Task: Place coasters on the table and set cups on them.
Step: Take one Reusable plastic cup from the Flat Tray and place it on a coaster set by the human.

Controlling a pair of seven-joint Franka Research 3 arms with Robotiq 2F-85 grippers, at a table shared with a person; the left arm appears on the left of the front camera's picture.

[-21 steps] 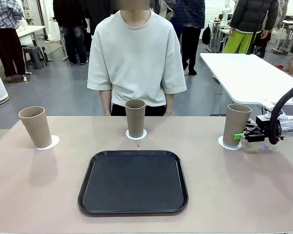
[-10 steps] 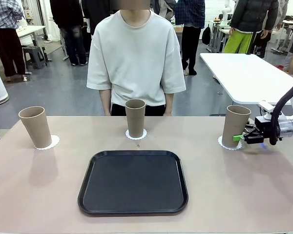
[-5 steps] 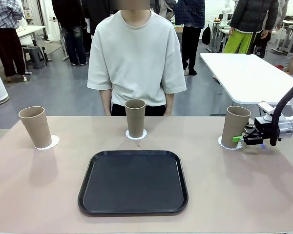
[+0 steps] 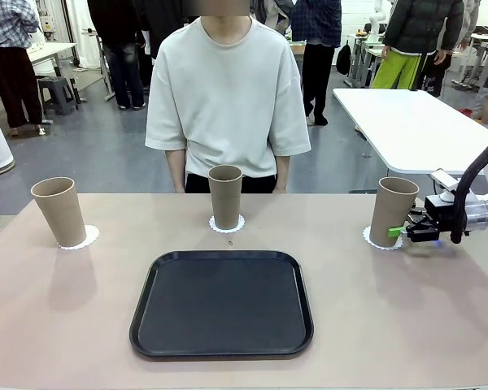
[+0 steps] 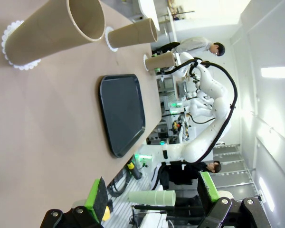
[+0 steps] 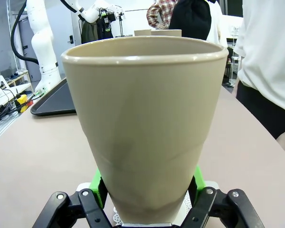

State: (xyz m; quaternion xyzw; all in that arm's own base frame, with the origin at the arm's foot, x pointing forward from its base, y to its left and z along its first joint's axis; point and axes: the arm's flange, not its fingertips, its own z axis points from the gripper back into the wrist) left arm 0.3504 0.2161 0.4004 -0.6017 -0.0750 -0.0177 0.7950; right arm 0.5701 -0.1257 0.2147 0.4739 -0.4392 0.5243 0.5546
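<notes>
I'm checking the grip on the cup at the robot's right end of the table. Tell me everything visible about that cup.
The tall tapered tan-brown paper cup is matte, handleless and open-topped with a rolled rim. It stands nearly upright, on a white scalloped paper coaster on the beige-pink table. The right gripper is closed on its lower part, a green pad on each side. In the right wrist view the wall looks faintly dented above the pads.

The right arm (image 4: pixel 481 207) is glossy white with a thick black cable looping over its wrist; its gripper (image 4: pixel 398 231) is black with green pads (image 6: pixel 99 186) and silver screws; the person (image 4: pixel 227 97) wears a plain pale grey-white short-sleeved T-shirt.
</notes>
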